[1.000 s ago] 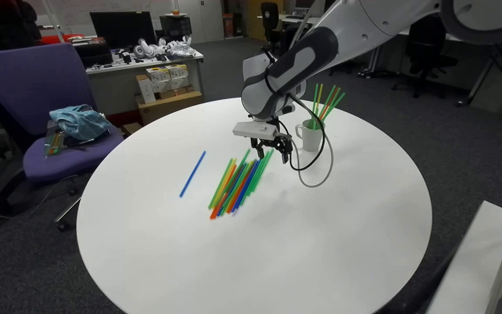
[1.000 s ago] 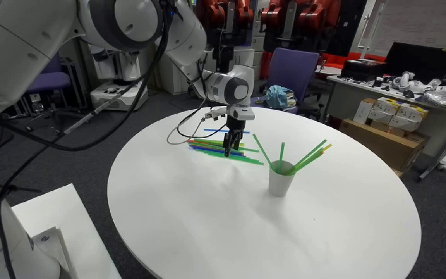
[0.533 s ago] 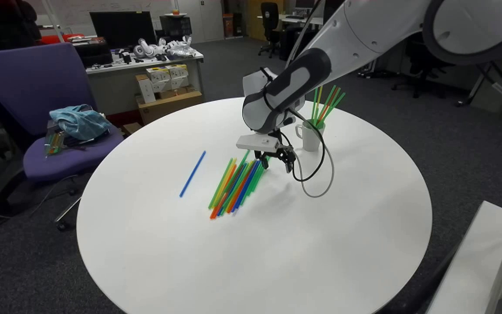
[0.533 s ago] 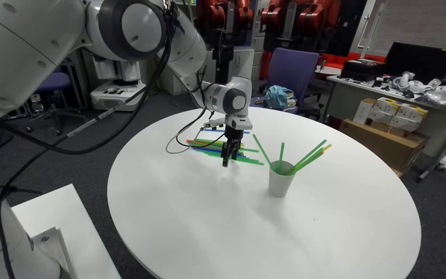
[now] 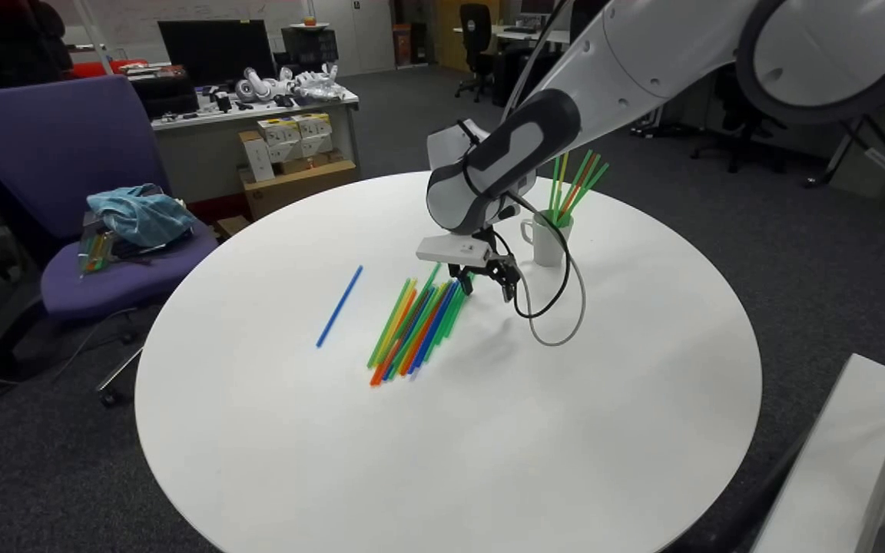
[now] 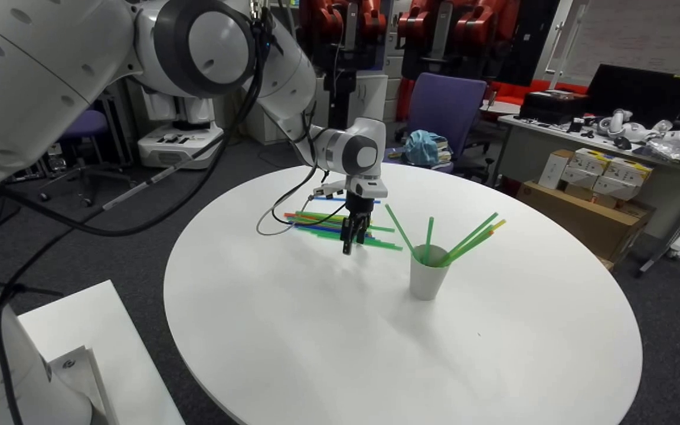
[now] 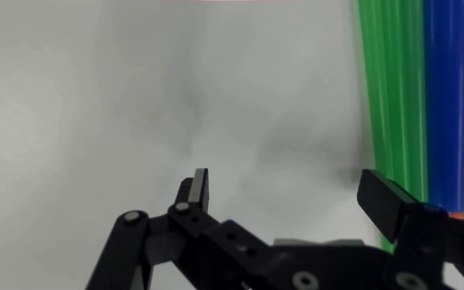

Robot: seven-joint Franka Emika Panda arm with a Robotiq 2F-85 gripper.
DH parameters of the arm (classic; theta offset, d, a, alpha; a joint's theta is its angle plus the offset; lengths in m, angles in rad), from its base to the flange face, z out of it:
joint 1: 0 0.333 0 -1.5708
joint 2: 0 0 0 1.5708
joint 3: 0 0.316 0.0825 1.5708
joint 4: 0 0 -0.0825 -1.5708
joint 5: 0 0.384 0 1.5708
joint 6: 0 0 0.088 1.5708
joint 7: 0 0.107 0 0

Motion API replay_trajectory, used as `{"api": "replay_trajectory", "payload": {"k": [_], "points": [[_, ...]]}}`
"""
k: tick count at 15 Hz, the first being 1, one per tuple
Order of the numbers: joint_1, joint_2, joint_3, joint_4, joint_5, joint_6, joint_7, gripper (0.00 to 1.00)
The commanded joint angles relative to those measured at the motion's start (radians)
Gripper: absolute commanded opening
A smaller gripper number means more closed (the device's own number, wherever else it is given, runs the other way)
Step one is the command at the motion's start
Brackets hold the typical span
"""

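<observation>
The black, bolted-together two-fingered gripper [image 7: 283, 185] had its jaws spread wide, pale tabletop showing between its blocky, angular fingers [image 7: 381, 197]. Just beside it lay a pile of thin, glossy plastic straws [image 7: 433, 100], green ones nearest, then dark blue, then orange; one finger overlapped the outermost green ones in the wrist view, and whether it touched them could not be told. The pile ran roughly parallel, a few straws crossing on top. Past it from the gripper, a single straight blue plastic straw [image 5: 339, 306] lay apart. On the gripper's side away from the pile, a smooth, slightly tapered white mug [image 6: 425, 280] stood upright, green, yellow and orange straws [image 6: 470, 237] leaning out of it. Below the gripper spread a smooth, round white table [image 5: 535, 430], softly shadowed. A black cable [image 5: 564, 280] and a grey cable [image 5: 584, 299] looped down beside the gripper. Well apart from it, beyond the table's edge, stood a purple upholstered chair [image 5: 66, 153] bearing a crumpled light-blue cloth [image 5: 141, 216], and white-and-yellow cartons [image 5: 279, 132] stacked on a brown cardboard box [image 5: 304, 188], their print too small to read.
</observation>
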Motion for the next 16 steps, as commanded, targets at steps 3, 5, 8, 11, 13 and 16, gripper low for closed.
{"api": "replay_trajectory", "payload": {"k": [3,5,8,11,13,16], "points": [[0.000,0.001,-0.013,0.045,0.018,-0.023,-0.003,1.00],[0.001,0.008,-0.017,0.055,0.017,-0.025,0.002,1.00],[0.006,0.026,-0.029,0.070,0.011,-0.018,0.026,1.00],[0.005,0.039,-0.034,0.081,0.010,-0.018,0.036,1.00],[0.005,0.050,-0.037,0.093,0.009,-0.015,0.043,1.00],[0.008,0.061,-0.042,0.104,0.006,-0.008,0.060,1.00]]}}
